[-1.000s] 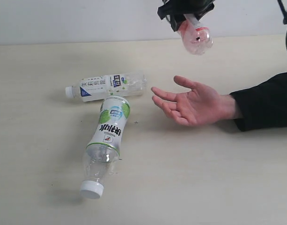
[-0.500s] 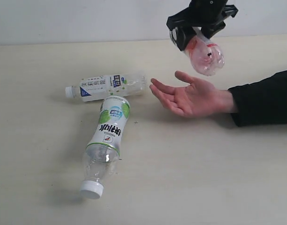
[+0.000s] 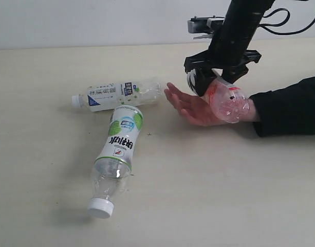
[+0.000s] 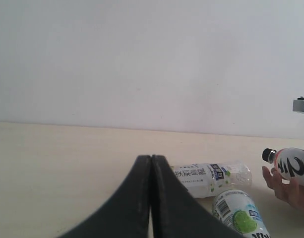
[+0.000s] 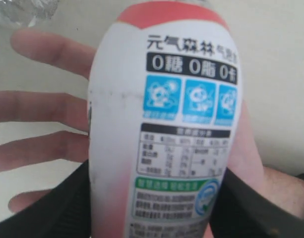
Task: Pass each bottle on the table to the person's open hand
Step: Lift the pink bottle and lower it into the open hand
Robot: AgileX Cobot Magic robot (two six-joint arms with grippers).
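My right gripper (image 3: pixel 208 85) is shut on the white-pink bottle (image 3: pixel 226 101), its black fingers on both sides of the label (image 5: pixel 164 134). The bottle's clear base rests low over the person's open hand (image 3: pixel 190 105), whose fingers spread under the bottle (image 5: pixel 42 106). On the table (image 3: pixel 208 195) lie the white-blue bottle (image 3: pixel 118 93) and the white-green bottle (image 3: pixel 117 154), touching each other left of the hand. My left gripper (image 4: pixel 151 159) is shut on nothing, well short of those two bottles (image 4: pixel 209 178). A fourth bottle is out of view.
The person's black sleeve (image 3: pixel 291 105) lies along the right of the table. A pale wall (image 3: pixel 95 20) runs behind the far edge.
My right gripper has come down and slightly right with the white-pink bottle, from high above the palm to just on it. The hand has shifted a little under it.
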